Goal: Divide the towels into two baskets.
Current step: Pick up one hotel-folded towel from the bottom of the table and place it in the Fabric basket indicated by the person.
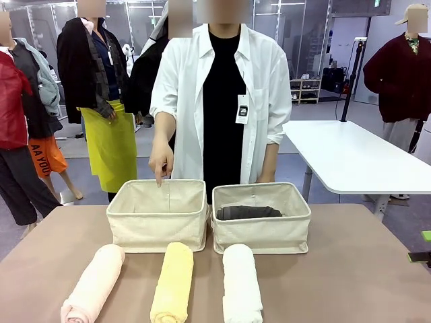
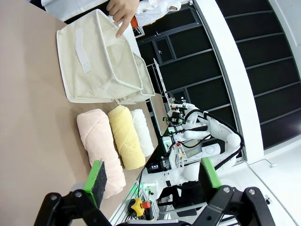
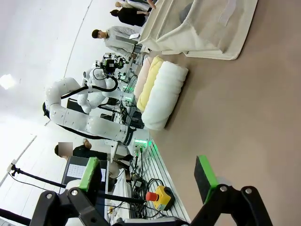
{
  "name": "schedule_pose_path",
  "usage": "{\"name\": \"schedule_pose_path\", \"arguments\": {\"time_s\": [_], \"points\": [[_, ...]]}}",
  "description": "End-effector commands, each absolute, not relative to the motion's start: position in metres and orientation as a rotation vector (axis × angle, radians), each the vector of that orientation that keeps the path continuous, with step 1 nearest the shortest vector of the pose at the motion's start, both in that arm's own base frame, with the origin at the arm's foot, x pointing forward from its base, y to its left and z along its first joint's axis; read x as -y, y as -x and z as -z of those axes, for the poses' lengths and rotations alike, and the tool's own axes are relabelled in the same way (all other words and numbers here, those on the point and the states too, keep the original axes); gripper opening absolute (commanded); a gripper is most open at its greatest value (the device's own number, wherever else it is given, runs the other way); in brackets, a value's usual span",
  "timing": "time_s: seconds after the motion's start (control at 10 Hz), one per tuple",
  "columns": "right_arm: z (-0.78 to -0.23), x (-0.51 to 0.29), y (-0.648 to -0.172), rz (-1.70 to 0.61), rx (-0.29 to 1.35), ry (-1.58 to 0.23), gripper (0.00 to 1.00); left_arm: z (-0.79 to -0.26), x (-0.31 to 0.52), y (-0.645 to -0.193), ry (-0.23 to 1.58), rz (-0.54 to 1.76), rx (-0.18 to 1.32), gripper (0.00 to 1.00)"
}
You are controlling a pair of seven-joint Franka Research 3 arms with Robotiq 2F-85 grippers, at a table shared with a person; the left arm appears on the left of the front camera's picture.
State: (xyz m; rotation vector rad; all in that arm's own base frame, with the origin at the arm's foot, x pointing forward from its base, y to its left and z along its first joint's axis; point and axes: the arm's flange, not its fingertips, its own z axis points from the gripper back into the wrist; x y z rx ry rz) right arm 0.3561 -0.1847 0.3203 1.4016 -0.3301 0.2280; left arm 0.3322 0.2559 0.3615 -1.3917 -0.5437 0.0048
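Left gripper [image 2: 153, 180] hangs spread wide, green pads [image 2: 96, 181] well apart and nothing between them, over the brown table [image 2: 33, 141]. Just past it lies the pale pink towel [image 2: 96, 136], rolled up, first in a row of three. Beside it, side by side, comes the yellow towel [image 2: 126, 136], and next along is the white towel [image 2: 142, 132]. Over to the right gripper [image 3: 146, 173]: jaws released and empty too, above bare tabletop, with the white roll the closest thing ahead of it and well apart from it. From the front, all three rolls lie on the near side of the table, pointing toward the two beige baskets behind them. The left basket [image 1: 156, 232] stands behind the pink and yellow rolls, and no towel shows inside it. The right basket [image 1: 261, 237] sits just beside it, behind the white roll, and the dark grey towel [image 1: 248, 212] lies inside. At the far side a person in a white shirt [image 1: 182, 87] stands behind the baskets, and the person's hand [image 1: 161, 161] points a finger down at the far rim of the left basket.
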Motion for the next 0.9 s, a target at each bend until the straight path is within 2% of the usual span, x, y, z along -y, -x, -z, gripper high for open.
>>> {"name": "schedule_pose_path", "arguments": {"time_s": [0.0, 0.2, 0.5, 0.8], "points": [[-0.324, 0.181, -0.352, -0.226, 0.35, -1.402, 1.0, -0.362, -0.258, -0.331, 1.391, -0.006, 0.548, 1.0], [-0.324, 0.181, -0.352, -0.226, 0.35, -1.402, 1.0, -0.361, -0.256, -0.332, 1.392, -0.005, 0.544, 1.0], [-0.324, 0.181, -0.352, -0.226, 0.35, -1.402, 1.0, -0.417, -0.189, -0.338, 1.289, 0.133, 0.411, 1.0], [-0.324, 0.181, -0.352, -0.226, 0.35, -1.402, 1.0, -0.42, -0.105, -0.339, 1.126, 0.31, 0.249, 1.0]]}}
